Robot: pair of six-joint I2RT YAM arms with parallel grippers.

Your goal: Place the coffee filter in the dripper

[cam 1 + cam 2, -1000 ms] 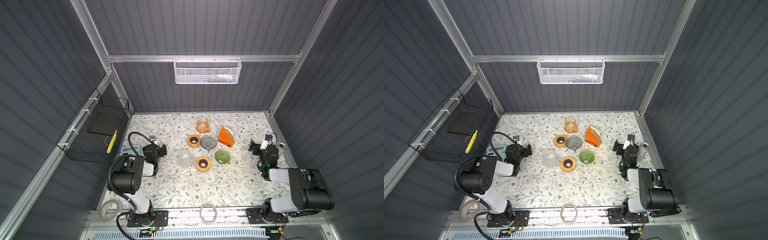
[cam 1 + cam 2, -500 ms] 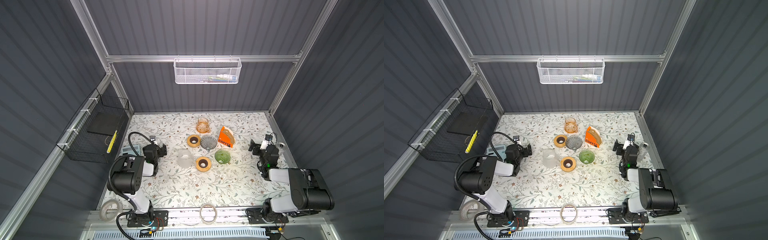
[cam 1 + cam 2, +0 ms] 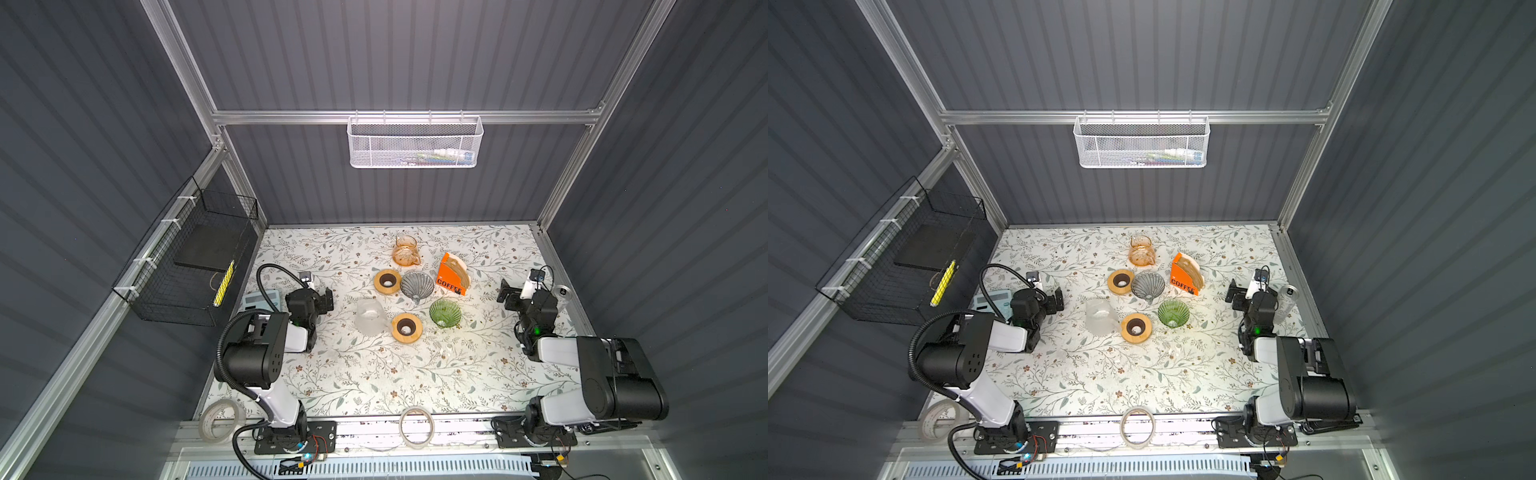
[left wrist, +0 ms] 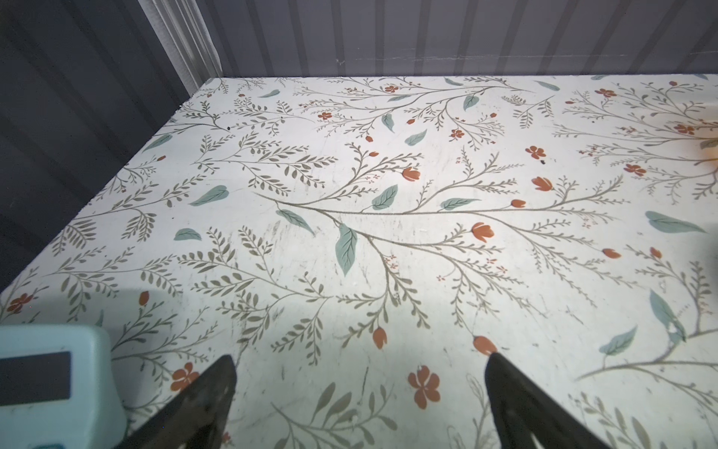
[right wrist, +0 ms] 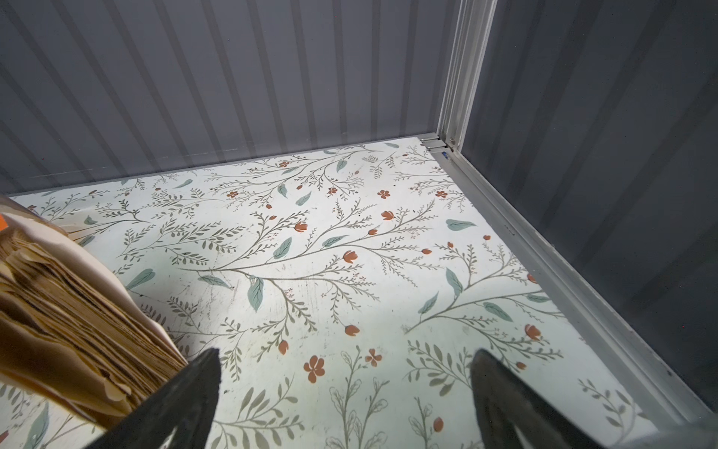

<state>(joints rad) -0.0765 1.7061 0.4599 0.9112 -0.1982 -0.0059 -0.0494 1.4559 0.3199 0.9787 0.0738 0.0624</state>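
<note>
beside our right gripper [image 5: 345, 357], on the side that faces the middle of the table [image 3: 374, 374], stands the orange holder [image 3: 449, 279] with its stack of brown paper filters [image 5: 70, 322], set upright with their curved edges up. that gripper hangs low over the table with its jaws spread wide and nothing between them; our left gripper [image 4: 360, 357] is likewise spread and empty, well apart from the filters across the table, with a pale blue calculator [image 4: 50, 381] just beside it. beyond the holder from the right gripper, in a top view, sit two drippers: a grey dripper [image 3: 417, 285] just next to the holder and a green dripper [image 3: 445, 312] a little nearer the arm's base; which one is meant we cannot tell, and neither holds a filter yet. we judge a single filter to be light, thin and limp, ready to crumple, and the sheets likely cling together, so a broad pinch would drag out several. we would take hold at the upper curved edge of the outermost sheet, closing gently on that rim alone, and peel it off the stack before lifting. the holder looks light and may tip or slide if we push against it. the drippers look like breakable glass, so the filter should be lowered in, not pressed.
</note>
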